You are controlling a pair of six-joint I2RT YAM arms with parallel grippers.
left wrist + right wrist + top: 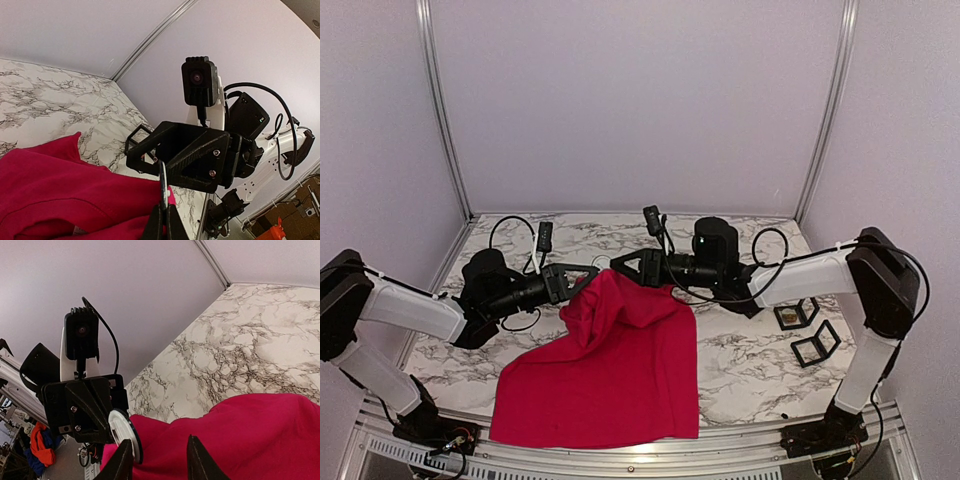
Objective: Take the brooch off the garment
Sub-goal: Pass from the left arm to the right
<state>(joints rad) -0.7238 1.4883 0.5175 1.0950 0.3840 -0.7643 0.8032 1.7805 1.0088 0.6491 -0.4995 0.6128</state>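
Right wrist view shows the left gripper (164, 222) pinched tight on the white brooch (124, 432), the right gripper (159, 440) partly open, empty. If the left one pulls, the garment (240, 440) may follow or tear.

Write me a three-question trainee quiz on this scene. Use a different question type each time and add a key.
1. True or false: the garment lies wholly flat on the table.
2. The left claw is shut on: A) the brooch B) a pen C) a spoon.
3. Fill in: the two black frames sit beside the ___ arm.

Key:
1. False. Its top is raised off the table at the left claw.
2. A.
3. Right.
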